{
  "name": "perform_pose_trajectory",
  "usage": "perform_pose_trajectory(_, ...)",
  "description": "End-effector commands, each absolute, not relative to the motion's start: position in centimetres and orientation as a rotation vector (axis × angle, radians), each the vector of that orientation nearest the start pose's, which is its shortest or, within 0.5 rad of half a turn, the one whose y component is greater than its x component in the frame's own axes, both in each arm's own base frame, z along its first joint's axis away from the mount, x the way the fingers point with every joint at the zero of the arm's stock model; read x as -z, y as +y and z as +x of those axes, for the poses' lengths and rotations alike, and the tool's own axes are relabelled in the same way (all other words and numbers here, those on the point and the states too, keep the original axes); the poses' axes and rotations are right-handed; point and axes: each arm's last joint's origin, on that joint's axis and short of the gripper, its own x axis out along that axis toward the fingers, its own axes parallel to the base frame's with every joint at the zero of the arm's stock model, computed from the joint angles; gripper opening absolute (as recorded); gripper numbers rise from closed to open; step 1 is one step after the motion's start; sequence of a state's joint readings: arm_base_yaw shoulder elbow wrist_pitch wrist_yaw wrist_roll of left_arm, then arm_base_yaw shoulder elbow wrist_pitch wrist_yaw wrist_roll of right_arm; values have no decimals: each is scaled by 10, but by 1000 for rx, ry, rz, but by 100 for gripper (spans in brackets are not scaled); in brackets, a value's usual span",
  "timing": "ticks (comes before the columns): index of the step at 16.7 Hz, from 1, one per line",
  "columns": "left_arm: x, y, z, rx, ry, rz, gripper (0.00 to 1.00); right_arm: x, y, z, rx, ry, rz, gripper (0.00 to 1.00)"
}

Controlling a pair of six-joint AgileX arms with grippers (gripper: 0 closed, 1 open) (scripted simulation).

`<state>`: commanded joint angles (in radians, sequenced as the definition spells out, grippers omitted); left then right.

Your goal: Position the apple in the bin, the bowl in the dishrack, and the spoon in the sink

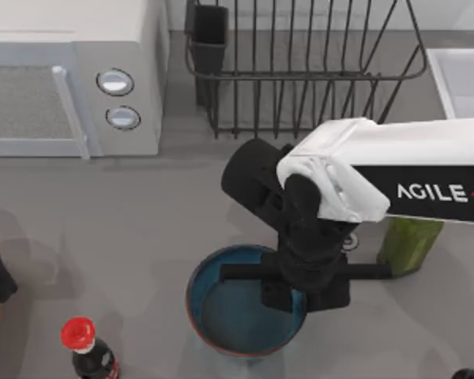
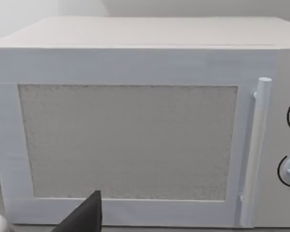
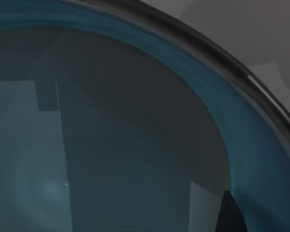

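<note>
Teal bowl (image 1: 237,316): deep and round, blue-green inside and out, thin reddish-brown rim; sits on the grey table (image 1: 126,221) near the front edge, below the dishrack (image 1: 300,71).
Handling: looks rigid and glazed, likely slick and fairly heavy; a pinch across the rim wall seems the surest hold.
Right gripper (image 1: 288,296): at the bowl's right rim, reaching inside; whether its fingers are spread or pinching the rim cannot be told.
Neighbours: green bottle (image 1: 409,245) right of the bowl, red-capped dark bottle (image 1: 91,351) left.
Sink (image 1: 462,83): far right.
Left arm: parked facing the microwave (image 2: 135,130).
</note>
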<state>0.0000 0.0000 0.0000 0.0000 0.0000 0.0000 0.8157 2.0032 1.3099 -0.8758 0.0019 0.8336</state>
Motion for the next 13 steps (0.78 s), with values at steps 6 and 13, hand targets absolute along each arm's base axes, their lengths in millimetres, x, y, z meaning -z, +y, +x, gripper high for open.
perform_pose_trajectory(6, -160, -1, 106, 0, 0, 0, 100, -174, 271, 250, 12, 1573, 6, 0)
perform_pose_trajectory(13, -160, -1, 106, 0, 0, 0, 100, -230, 266, 247, 8, 1569, 10, 0)
